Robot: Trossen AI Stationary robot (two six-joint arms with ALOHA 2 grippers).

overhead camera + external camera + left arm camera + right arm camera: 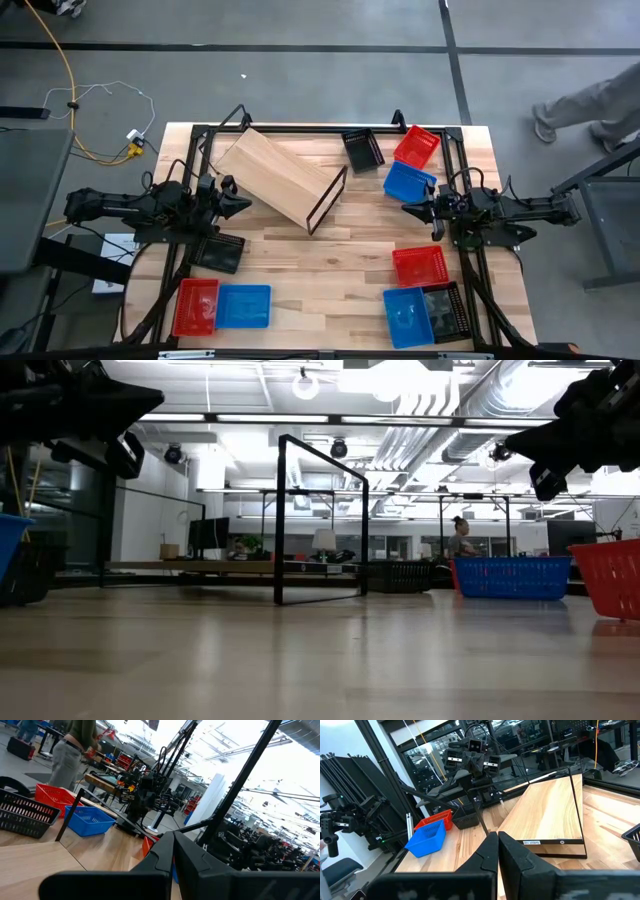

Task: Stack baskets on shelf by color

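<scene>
Tabletop (330,255): pale wood planks with visible grain and a smooth, faint sheen.
Shelf (272,172): light wood panel, smooth and matt, streaked grain; thin black metal frame (328,198) at its right end, satin finish.
Red baskets (417,146): plastic with perforated mesh walls, slightly glossy.
Blue baskets (244,306): the same mesh plastic, smooth rims, mild shine.
Black baskets (363,150): the same mesh plastic, duller look.
Left gripper (243,204): dark matt plastic or coated metal; cannot tell which.
Right gripper (408,209): same dark matt finish.
Table frame rails (300,128): black metal, satin.
Floor (300,80): grey, smooth, matt.
</scene>
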